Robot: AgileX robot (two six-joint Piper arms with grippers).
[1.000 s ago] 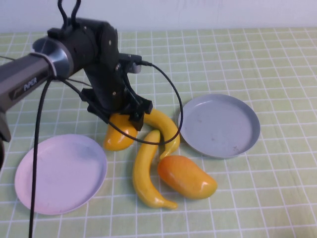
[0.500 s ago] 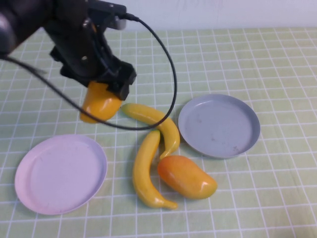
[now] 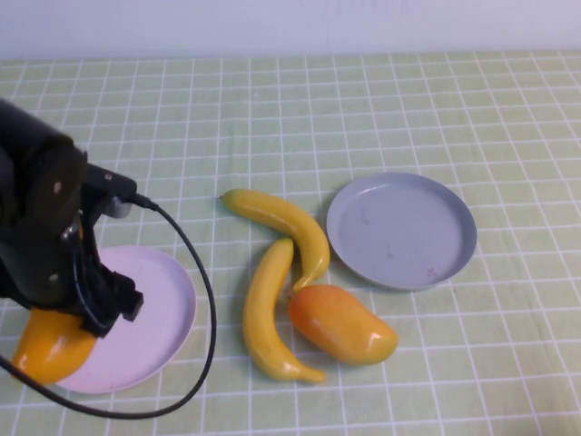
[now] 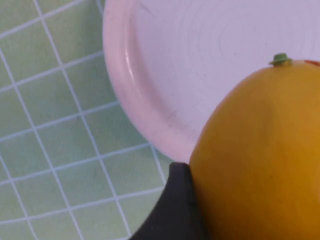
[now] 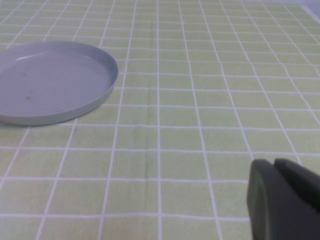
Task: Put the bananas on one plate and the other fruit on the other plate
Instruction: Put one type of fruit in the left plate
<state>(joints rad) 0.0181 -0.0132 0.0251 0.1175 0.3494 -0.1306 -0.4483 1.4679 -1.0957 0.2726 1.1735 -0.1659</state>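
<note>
since the earlier frame, left end effector [image 3: 56,320] carried a mango-shaped fruit [image 3: 50,348] from the bananas [image 3: 281,263] to the pink-lilac plate [image 3: 154,313].
fruit pinched over plate's near-left rim; right end effector [image 5: 285,200] pressed together, near grey-blue plate [image 3: 401,230].

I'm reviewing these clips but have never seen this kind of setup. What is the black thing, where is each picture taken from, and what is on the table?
It is a two-armed table robot. One picture looks down from a raised camera on the robot's side; the other two come from cameras on each wrist.

The black bulk at the left of the high view is the left arm. Its left gripper holds a yellow mango over the near edge of the pink plate; its wrist view shows that mango close up above the plate rim.

The right gripper is shut and empty, parked low over the checked cloth beside the grey plate, which is empty.

Between the plates lie two bananas and an orange mango.
</note>
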